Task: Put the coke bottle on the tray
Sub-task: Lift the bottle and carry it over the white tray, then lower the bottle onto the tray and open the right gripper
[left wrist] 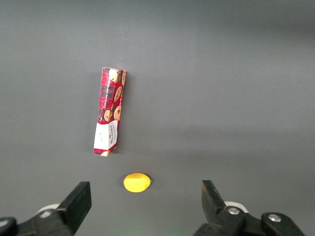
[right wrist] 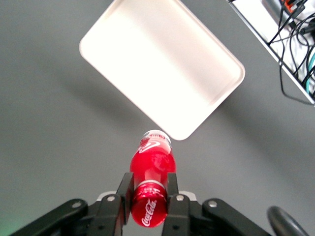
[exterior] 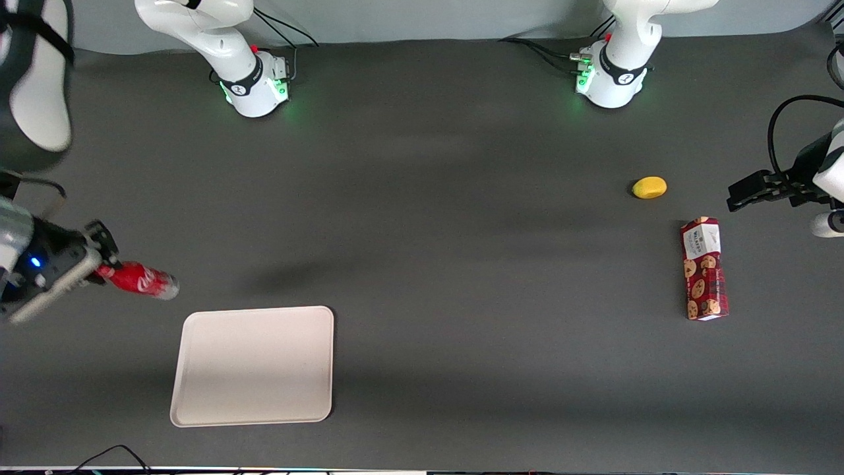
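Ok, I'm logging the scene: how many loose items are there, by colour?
Red: 2, the coke bottle held in the pincer above the table, and the cookie box
Yellow: 1, the lemon
Cream: 1, the tray
Total: 4

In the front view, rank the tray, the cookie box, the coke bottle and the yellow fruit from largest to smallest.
1. tray
2. cookie box
3. coke bottle, clamped by its cap end in the gripper and held off the table, so nearer the camera; its rank against the box is less sure
4. yellow fruit
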### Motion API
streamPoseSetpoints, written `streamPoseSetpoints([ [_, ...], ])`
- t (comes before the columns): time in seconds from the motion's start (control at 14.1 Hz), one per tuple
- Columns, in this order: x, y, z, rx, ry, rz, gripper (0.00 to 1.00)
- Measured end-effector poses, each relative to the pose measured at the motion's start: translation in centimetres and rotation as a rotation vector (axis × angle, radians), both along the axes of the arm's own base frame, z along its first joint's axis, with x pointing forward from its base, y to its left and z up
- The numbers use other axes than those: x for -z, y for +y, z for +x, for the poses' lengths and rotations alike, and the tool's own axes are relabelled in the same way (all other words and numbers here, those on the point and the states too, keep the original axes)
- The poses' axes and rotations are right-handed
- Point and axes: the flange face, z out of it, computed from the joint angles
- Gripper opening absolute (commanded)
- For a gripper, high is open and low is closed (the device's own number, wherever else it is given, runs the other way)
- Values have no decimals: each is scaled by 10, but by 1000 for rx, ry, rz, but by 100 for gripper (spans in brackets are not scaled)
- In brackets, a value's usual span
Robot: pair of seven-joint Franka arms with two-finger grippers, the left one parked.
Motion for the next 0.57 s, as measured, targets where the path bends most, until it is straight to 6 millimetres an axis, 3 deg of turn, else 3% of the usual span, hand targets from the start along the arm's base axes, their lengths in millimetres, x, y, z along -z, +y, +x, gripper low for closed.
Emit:
streamPoseSetpoints([
  [0.28,94,-18,42,21,-18,-19,0],
  [0.57,143,-29,54,37,-42,-11,0],
])
